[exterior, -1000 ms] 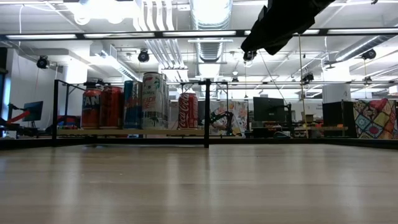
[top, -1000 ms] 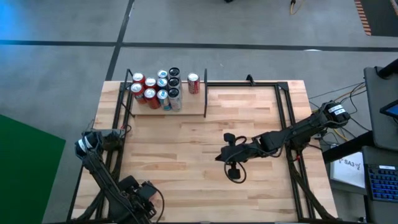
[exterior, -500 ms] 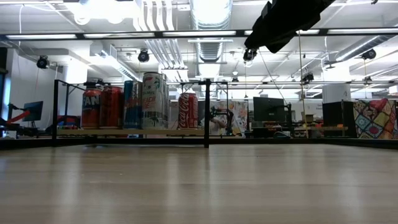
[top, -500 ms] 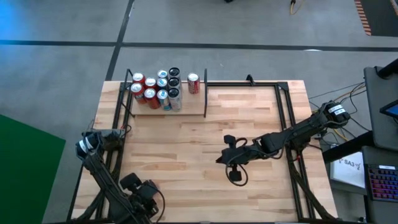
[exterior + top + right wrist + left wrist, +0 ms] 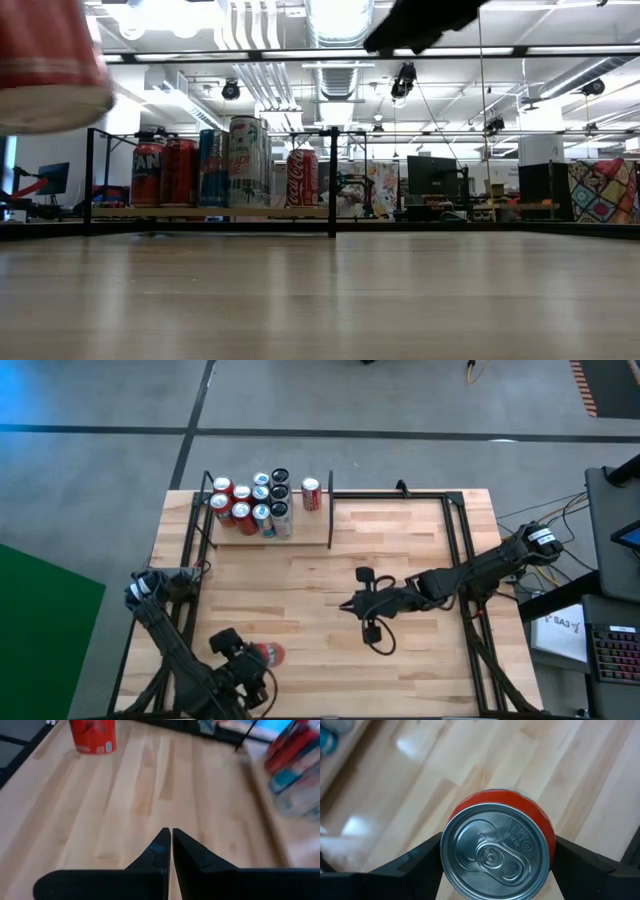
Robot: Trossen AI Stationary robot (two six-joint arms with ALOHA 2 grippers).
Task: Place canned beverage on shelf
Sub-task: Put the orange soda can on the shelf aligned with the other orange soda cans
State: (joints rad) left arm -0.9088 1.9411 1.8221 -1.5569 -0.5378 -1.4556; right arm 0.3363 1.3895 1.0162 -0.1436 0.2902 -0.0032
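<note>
Wooden shelf (image 5: 300, 536) holds cans (image 5: 252, 502); left jaws clamp red can (image 5: 496, 851) (right jaws together).

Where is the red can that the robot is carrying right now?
In the high view the red can is near the table's front left, gripped by the left tool, far from the shelf.

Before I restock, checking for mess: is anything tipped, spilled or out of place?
Nothing spilled. The shelf cans stand upright. One red can is off it, gripped in the left claw near the table's front edge.

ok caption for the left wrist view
Left hand gripping a red can by its sides above the wooden table.
</note>
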